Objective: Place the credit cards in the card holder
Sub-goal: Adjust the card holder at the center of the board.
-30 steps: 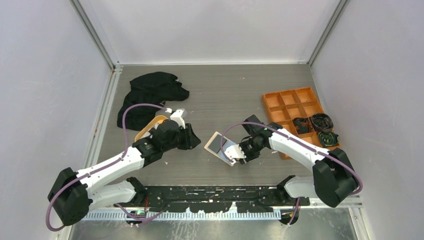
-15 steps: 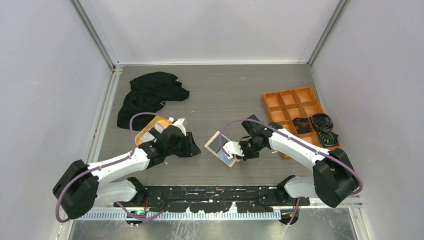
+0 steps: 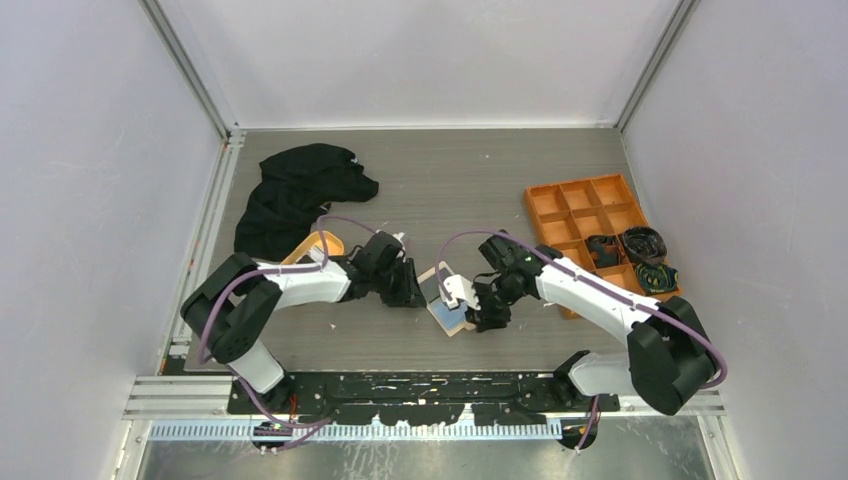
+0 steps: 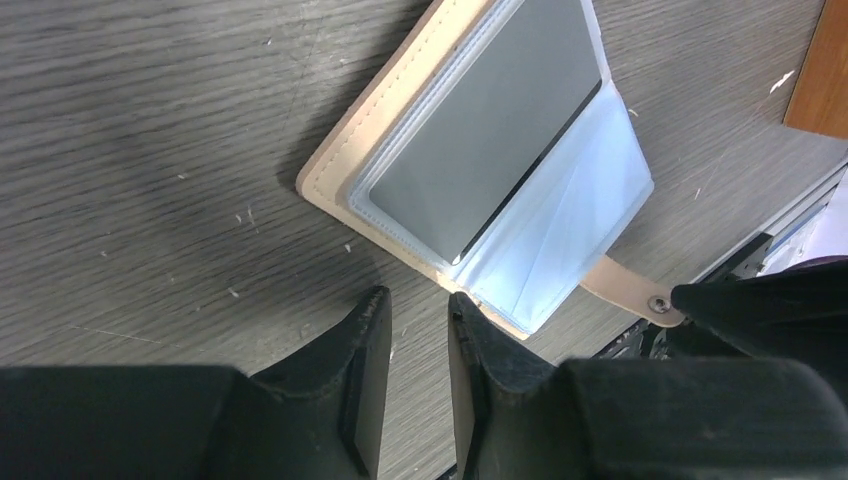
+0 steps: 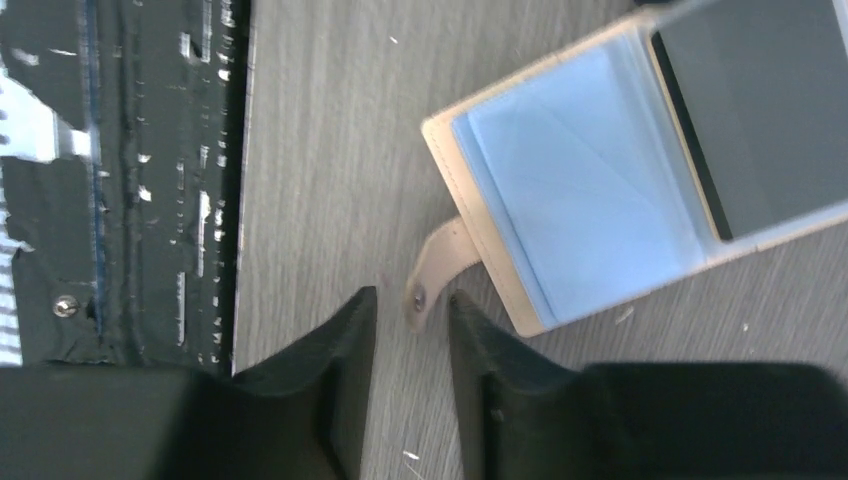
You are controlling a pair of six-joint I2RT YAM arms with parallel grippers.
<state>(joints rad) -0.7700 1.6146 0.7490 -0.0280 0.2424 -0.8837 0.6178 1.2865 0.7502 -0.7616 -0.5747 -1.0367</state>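
Observation:
The card holder (image 3: 447,308) lies open on the table between both arms, beige outside with pale blue-grey clear pockets (image 4: 560,240). One grey credit card (image 4: 480,140) sits inside a clear pocket (image 5: 760,110). My left gripper (image 4: 418,305) hovers just off the holder's near edge, open by a narrow gap with nothing between the fingers. My right gripper (image 5: 410,300) stands open at the snap tab (image 5: 432,268). The tab's end lies between the fingertips, unclamped. From above, the left gripper (image 3: 413,293) and right gripper (image 3: 478,318) flank the holder.
An orange oval tray (image 3: 326,243) sits behind the left arm, mostly hidden. Black cloth (image 3: 295,190) lies at the back left. An orange compartmented box (image 3: 585,212) with dark bundles (image 3: 636,256) stands at the right. The black base rail (image 5: 150,180) runs close by.
My left arm has swung right from the oval tray to the holder's left edge. The right gripper has shifted slightly toward the holder's near corner and its tab.

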